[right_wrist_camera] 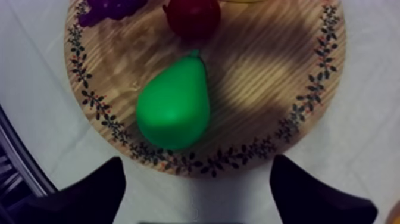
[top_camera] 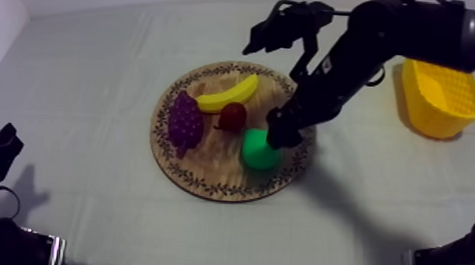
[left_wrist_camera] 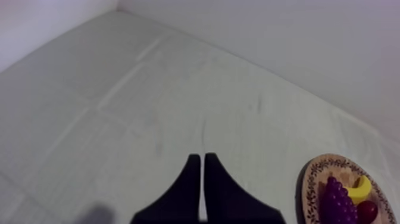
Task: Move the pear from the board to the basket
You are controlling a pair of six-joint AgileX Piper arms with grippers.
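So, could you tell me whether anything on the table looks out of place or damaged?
Nothing stands out. The pear lies on its side on the wooden board with the banana, grapes and small red fruit, none spilled off it. The yellow basket stands upright, and the right pincer hangs open over the pear.

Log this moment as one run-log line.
right gripper: open, by pear | pear: on wooden board, ungrasped | left gripper: shut, over cloth | yellow basket: right of board
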